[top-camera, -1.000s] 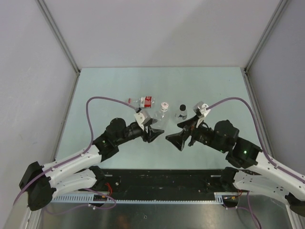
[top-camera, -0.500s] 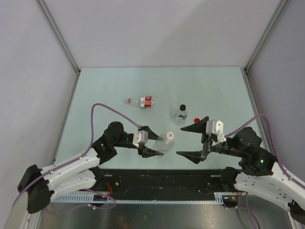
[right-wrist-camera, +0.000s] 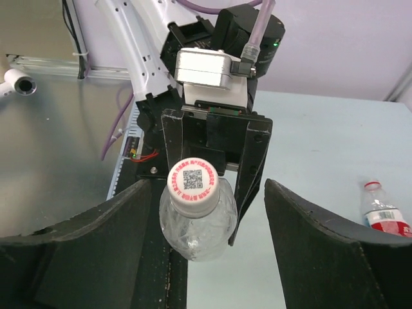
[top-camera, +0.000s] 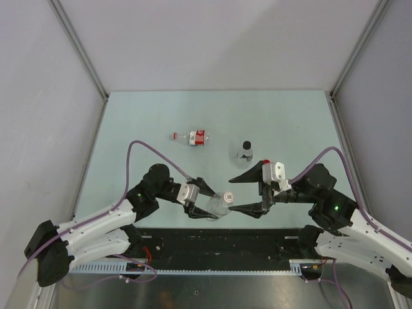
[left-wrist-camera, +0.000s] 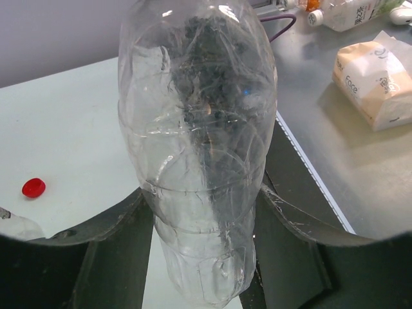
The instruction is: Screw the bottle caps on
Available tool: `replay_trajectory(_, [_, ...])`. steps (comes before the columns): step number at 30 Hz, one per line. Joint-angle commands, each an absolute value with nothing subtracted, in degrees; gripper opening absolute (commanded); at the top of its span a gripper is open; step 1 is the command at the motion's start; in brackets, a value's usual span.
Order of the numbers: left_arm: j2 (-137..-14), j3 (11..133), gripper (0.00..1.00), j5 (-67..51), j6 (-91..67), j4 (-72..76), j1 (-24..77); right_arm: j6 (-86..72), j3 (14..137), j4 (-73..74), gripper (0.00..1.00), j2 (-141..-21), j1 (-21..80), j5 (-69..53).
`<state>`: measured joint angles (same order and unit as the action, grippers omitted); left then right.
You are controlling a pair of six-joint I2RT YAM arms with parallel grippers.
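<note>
My left gripper (top-camera: 205, 200) is shut on a clear unlabelled bottle (top-camera: 217, 205), held roughly upright near the table's front edge with its body (left-wrist-camera: 199, 161) between the fingers (left-wrist-camera: 106, 228). A white cap (right-wrist-camera: 193, 186) with a printed code sits on its neck, facing my right gripper (top-camera: 248, 192). That gripper is open, with its jaws on either side of the cap and gaps on both sides. A red cap (left-wrist-camera: 33, 187) lies loose on the table. A bottle with a black cap (top-camera: 244, 152) stands upright. A red-and-white labelled bottle (top-camera: 194, 136) lies on its side farther back.
A black rail (top-camera: 219, 248) runs along the table's near edge under the held bottle. Grey enclosure walls (top-camera: 45, 96) stand on both sides and behind. Beyond the table, a paper packet (left-wrist-camera: 373, 80) lies on a metal bench.
The left arm has drawn the clear bottle back toward the front edge. The right gripper has swung in from the right to face the white cap, and its jaws have narrowed.
</note>
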<state>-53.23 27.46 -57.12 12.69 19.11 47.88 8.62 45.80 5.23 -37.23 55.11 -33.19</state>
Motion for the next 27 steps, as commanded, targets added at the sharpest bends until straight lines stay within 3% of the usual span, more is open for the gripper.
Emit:
replay_trajectory(1, [-53.1,29.0,0.0,-58.5,14.9,19.3,47.8,6.9,46.1,0.6,0.74,-38.1,54.9,-36.9])
replay_trajectory(20, [-53.7,30.0,0.0,-58.0,15.1,18.2,47.8,4.3,46.8,-1.3,0.59,-39.6,54.9,-40.3])
replay_trajectory(27, [-53.4,30.3,0.0,-57.7,15.2,18.0,47.7,4.6,46.8,0.8,0.42,-39.8,54.9,-39.1])
